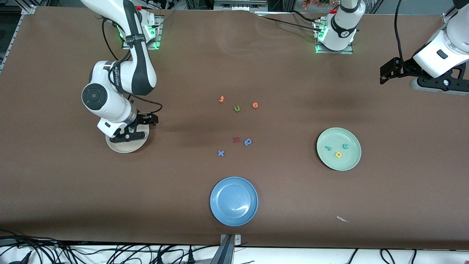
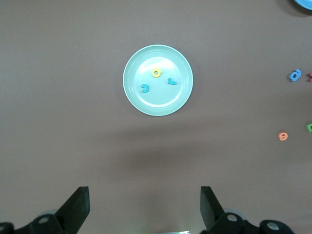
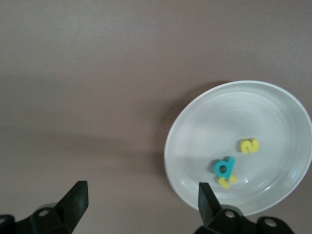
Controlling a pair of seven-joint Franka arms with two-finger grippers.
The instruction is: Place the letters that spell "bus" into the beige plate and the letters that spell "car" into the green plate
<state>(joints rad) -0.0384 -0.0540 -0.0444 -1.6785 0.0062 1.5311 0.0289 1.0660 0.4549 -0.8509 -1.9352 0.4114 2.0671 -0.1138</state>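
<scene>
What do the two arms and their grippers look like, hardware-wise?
Both arms are glossy white with black joint bands; black cables run along them and green lights glow at the bases. The right gripper and left gripper are black, each with two matte black wedge-shaped fingers.

The beige plate (image 1: 126,146), holding 3 letters (image 3: 225,166), sits toward the right arm's end of the table, the green plate (image 1: 339,164), holding 3 letters (image 1: 338,150), toward the left arm's end, with loose letters (image 1: 237,124) between them.
</scene>
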